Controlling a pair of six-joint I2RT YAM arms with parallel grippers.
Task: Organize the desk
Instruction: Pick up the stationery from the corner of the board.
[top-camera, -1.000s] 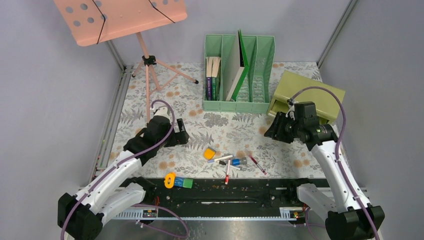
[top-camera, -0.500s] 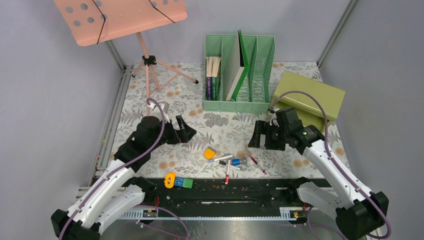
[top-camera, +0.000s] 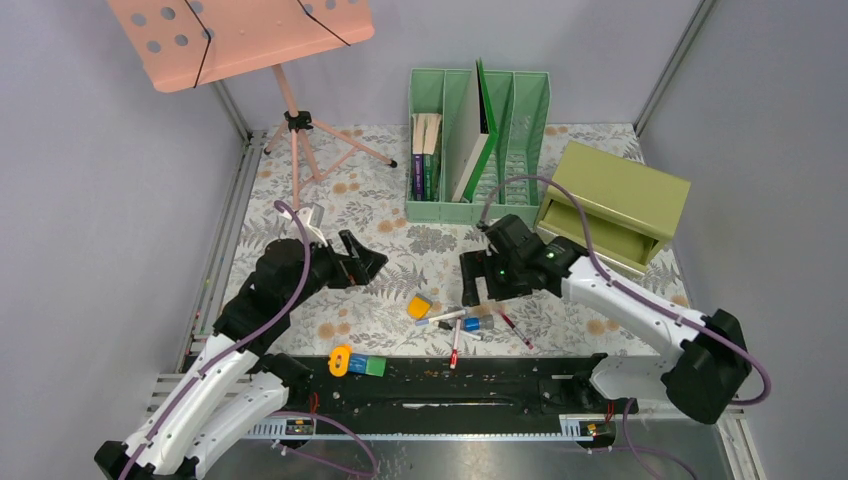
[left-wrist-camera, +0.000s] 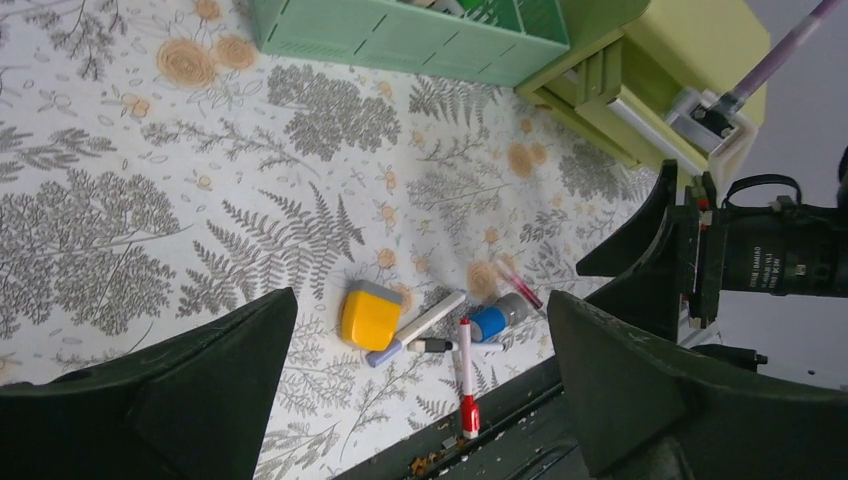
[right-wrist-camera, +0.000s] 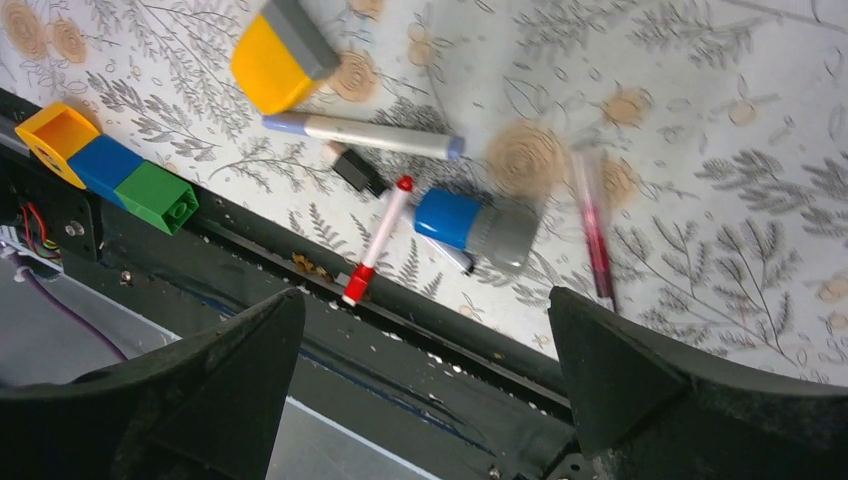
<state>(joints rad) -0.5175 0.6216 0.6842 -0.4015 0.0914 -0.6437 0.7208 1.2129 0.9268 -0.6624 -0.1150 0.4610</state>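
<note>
Flat fern-printed desk, seemingly cluttered

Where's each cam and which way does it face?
Top external: above and behind the robot, looking down on the desk; left arm, right arm, left gripper, right gripper.
Left wrist: over the desk, facing the drawer box; left fingers, plus the right gripper.
Right wrist: looking down at the desk's near edge; right fingers.
Both wrists share the red-tipped pen.

The whole table is taken in from high behind the arm bases, whereas it is viewed obliquely from the left wrist and steeply, from closer, from the right, between dark fingers, with the yellow block and red-capped marker shared by all three.
</note>
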